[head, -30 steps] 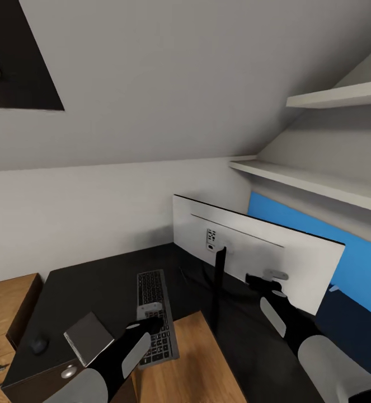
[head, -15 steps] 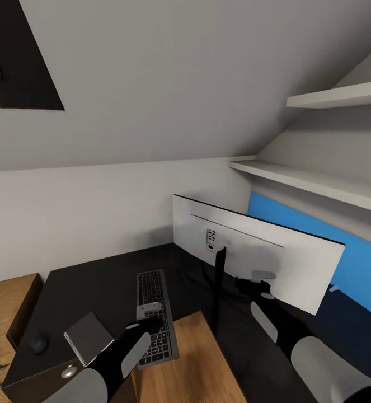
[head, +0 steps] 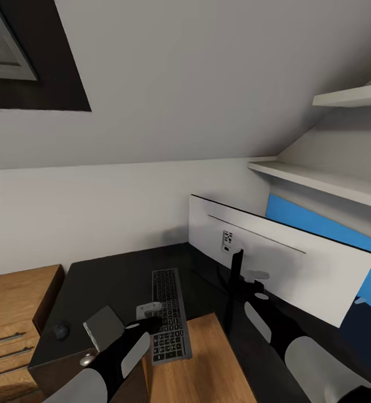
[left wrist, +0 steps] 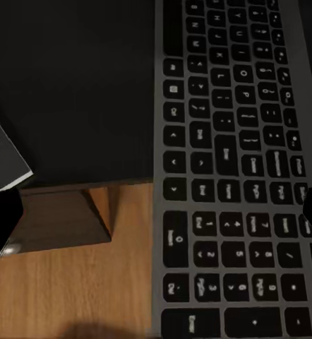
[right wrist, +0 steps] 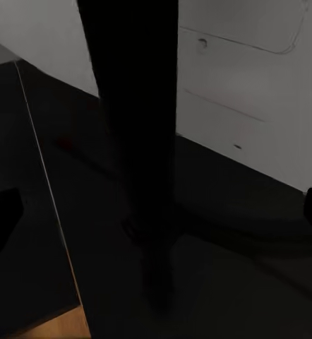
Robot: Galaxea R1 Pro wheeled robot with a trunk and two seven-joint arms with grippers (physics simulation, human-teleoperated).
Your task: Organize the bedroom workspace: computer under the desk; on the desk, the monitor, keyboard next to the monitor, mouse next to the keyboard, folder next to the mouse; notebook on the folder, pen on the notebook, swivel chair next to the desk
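The white-backed monitor (head: 297, 263) stands on the black desk (head: 112, 280) with its rear toward me, on a black stand (head: 236, 280). A dark keyboard (head: 170, 313) lies left of the stand, its near end overhanging the desk's front edge (left wrist: 226, 212). The dark mouse (head: 60, 330) sits at the desk's left corner, beside a thin grey slab (head: 103, 326). My left gripper (head: 150, 316) hovers open over the keyboard's near left side (left wrist: 156, 212). My right gripper (head: 252, 282) is open, close up against the stand (right wrist: 135, 141).
A wooden drawer unit (head: 12, 313) adjoins the desk on the left. A wooden surface (head: 202, 364) lies below the desk's front edge. White shelves (head: 319, 179) and a blue panel (head: 319, 224) line the right wall. The sloped ceiling hangs low over the desk.
The camera has turned left, shifting the whole scene to the right. My right gripper has moved in toward the monitor stand. The left gripper stays over the keyboard.
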